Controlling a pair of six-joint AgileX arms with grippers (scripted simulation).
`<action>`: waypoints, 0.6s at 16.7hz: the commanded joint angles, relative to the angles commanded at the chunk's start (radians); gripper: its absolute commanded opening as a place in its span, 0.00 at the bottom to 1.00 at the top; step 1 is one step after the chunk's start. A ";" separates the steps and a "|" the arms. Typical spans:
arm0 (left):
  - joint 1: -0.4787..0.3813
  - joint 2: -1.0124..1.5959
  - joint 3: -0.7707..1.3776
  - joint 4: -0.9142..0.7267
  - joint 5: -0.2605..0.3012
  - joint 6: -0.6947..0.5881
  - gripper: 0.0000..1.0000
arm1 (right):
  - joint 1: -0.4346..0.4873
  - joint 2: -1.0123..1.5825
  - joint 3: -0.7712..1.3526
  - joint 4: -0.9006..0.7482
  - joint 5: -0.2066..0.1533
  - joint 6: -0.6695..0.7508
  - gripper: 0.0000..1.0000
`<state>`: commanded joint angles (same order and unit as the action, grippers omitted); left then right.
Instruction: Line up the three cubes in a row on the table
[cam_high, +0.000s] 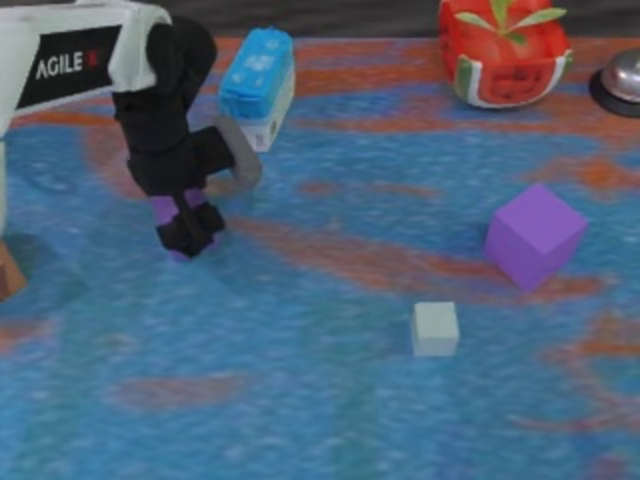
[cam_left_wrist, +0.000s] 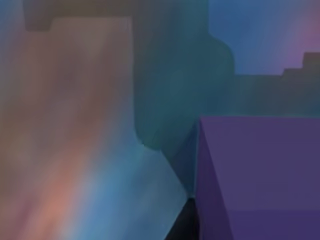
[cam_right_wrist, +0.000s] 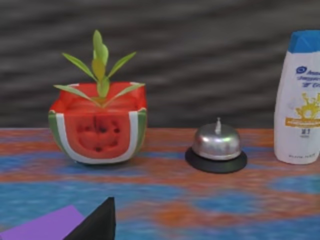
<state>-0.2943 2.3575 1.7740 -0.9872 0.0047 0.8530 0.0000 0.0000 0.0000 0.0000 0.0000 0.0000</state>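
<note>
Where the left gripper comes down on the table, at the top view's left, a bit of purple peeks out betw. its black fingers. That is the smaller purple cube, and most of it is hidden under the gripper. The fingers sit on both sides of it and look closed on it. In the left wrist view the cube fills one corner, plain and matte, w/ sharp edges; the rest there is blurry blue and orange cover.

The large purple cube sits at the right side, turned a bit so a corner points down the pic. It's plain and matte too. The small pale grey-white cube sits near it, more to the middle, not touching it. Both are well apart from the left gripper.

The right arm isn't in the top view. Its wrist view shows the pot, bell and shampoo bottle, and only a black finger tip and a purple cube corner, cut off at the edge, so can't tell if that gripper is open or closed.

At the back: a blue-and-white carton just beside the left arm, a watermelon pot w/ a plant, a silver bell cut off at the edge, and a shampoo bottle.
</note>
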 joint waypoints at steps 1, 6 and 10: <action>0.000 0.000 0.000 0.000 0.000 0.000 0.17 | 0.000 0.000 0.000 0.000 0.000 0.000 1.00; 0.000 0.000 0.000 0.000 0.000 0.000 0.00 | 0.000 0.000 0.000 0.000 0.000 0.000 1.00; 0.000 0.000 0.000 0.000 0.000 0.000 0.00 | 0.000 0.000 0.000 0.000 0.000 0.000 1.00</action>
<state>-0.2943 2.3575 1.7740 -0.9872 0.0047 0.8530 0.0000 0.0000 0.0000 0.0000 0.0000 0.0000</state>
